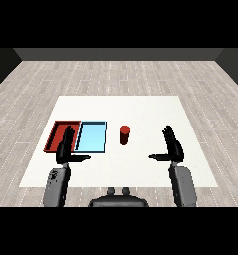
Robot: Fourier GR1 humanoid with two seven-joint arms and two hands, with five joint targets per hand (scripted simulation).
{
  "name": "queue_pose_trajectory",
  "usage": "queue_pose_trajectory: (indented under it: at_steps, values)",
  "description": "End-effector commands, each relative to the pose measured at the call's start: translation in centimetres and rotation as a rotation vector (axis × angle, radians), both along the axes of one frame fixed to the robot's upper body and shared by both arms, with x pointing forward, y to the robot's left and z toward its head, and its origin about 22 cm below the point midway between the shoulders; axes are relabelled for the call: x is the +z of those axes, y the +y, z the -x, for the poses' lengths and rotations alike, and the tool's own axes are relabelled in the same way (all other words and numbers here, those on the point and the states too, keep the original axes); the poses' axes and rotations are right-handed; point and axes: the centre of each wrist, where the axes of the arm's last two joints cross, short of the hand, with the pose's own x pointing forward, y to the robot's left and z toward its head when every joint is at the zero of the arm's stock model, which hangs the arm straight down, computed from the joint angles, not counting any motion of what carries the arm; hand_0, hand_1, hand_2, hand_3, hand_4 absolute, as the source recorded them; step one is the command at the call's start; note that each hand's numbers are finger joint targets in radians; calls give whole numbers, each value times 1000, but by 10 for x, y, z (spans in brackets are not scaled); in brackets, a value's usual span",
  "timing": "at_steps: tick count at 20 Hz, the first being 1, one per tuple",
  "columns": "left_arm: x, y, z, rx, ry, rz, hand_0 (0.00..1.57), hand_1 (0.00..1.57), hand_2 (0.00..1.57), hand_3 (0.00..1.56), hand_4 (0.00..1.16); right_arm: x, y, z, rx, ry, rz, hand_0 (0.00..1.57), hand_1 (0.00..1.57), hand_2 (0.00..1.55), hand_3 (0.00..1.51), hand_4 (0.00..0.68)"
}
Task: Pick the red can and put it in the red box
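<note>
A red can (124, 135) stands upright on the white table, just right of the light blue tray. The red tray (57, 132) lies at the left, and my left hand (65, 147) hangs over its near right part, hiding some of it. That hand is open, fingers straight and thumb pointing right. My right hand (173, 146) is open too, fingers straight and thumb pointing left, well to the right of the can and a little nearer to me. Neither hand touches the can.
The light blue tray (92, 137) lies between the red tray and the can, touching the red tray's side. The white table (140, 109) stretches out beyond the can, with grey wood floor around it.
</note>
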Motion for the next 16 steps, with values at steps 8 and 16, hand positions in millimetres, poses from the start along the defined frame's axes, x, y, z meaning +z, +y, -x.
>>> queue_pose_trajectory:
  at_steps: [8,16]
  values:
    - [-25,19,9,1,-145,26,0,0,0,0,0,-17,-3,-3,28,-83,-56,0,0,0,0,0]
    - [-37,11,9,-12,-144,46,0,0,0,0,0,-26,8,-23,68,-84,-36,0,0,0,0,0]
